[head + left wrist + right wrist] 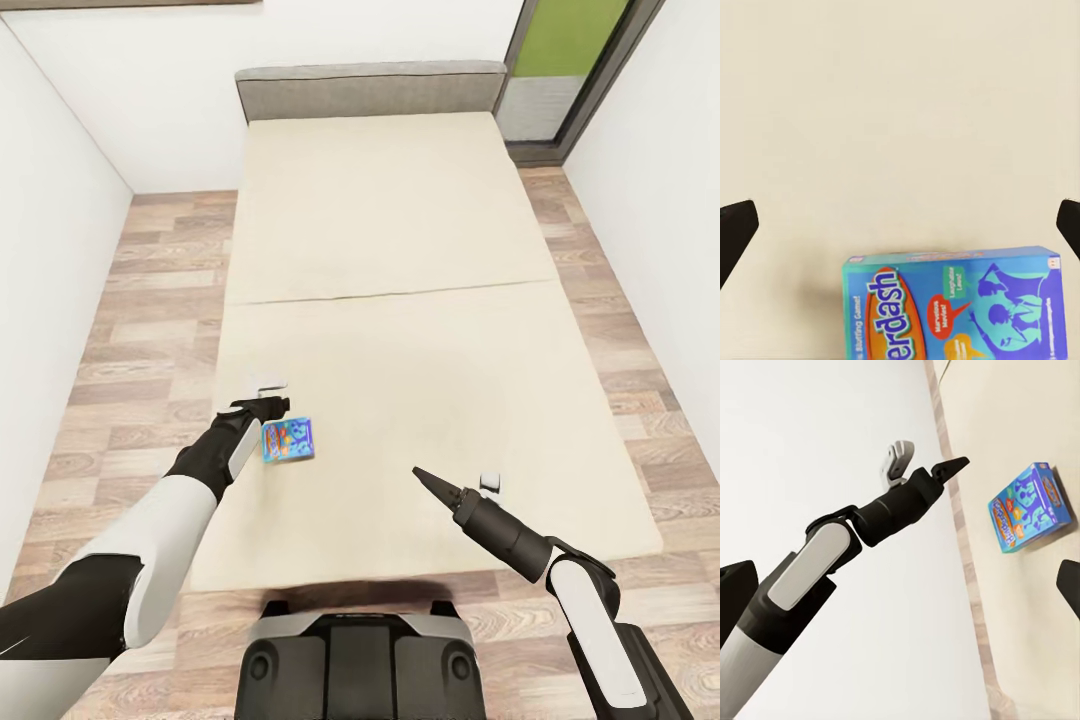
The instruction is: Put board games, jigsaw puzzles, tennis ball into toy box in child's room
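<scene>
Close under my left gripper [272,392] lies the blue board game [288,439], flat on the bed [400,250] near its left edge; my fingers are spread wide, touching nothing. Off to the right, my right gripper [455,485] hangs over the mattress, also parted and empty.

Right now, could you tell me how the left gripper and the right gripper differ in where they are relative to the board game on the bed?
The left gripper hangs right beside the board game, whereas the right gripper sits well off to the side of it. The left gripper points down at the bed; the right gripper angles across toward the box. Both are open, hold nothing, and are over the mattress.
</scene>
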